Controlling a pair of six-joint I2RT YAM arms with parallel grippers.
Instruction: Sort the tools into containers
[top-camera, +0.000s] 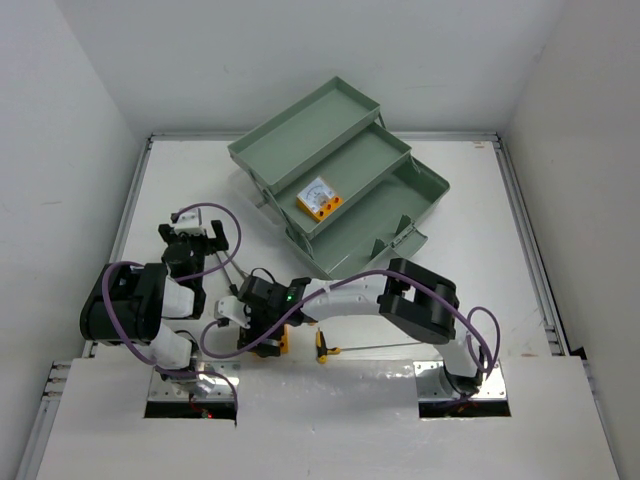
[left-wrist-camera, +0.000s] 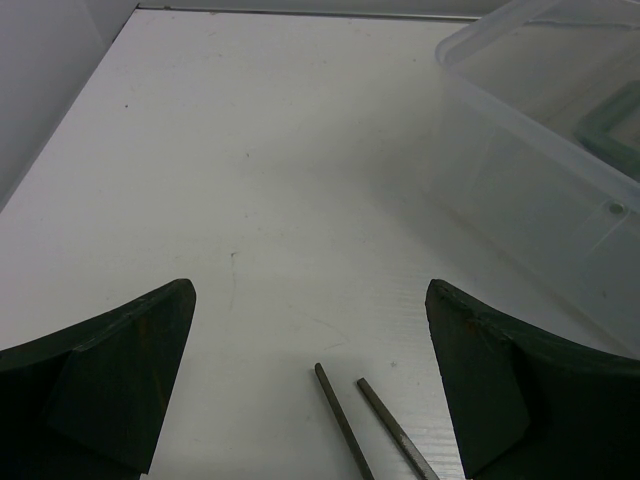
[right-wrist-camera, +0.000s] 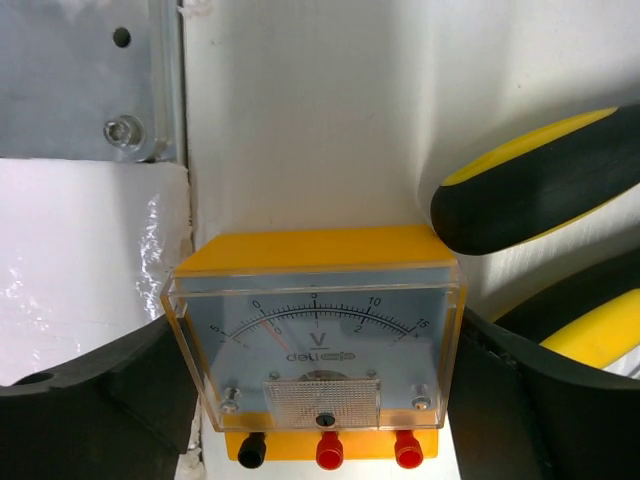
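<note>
The sage-green toolbox (top-camera: 345, 180) stands open at the back with its trays stepped. One orange meter (top-camera: 318, 198) lies in the middle tray. My right gripper (top-camera: 262, 335) is shut on a second orange meter (right-wrist-camera: 315, 345) with a white dial, low over the table's near edge; its fingers (right-wrist-camera: 505, 400) press both sides. A yellow-black handle (right-wrist-camera: 540, 185) lies just beyond it, and another (right-wrist-camera: 590, 335) beside the right finger. A T-handle key (top-camera: 322, 345) lies to the right. My left gripper (left-wrist-camera: 310, 330) is open and empty over two thin shafts (left-wrist-camera: 345, 420).
The toolbox's translucent lid (left-wrist-camera: 540, 150) lies to the right of my left gripper. White walls enclose the table on the left, back and right. A metal strip with a screw (right-wrist-camera: 120, 130) runs along the near edge beside the held meter.
</note>
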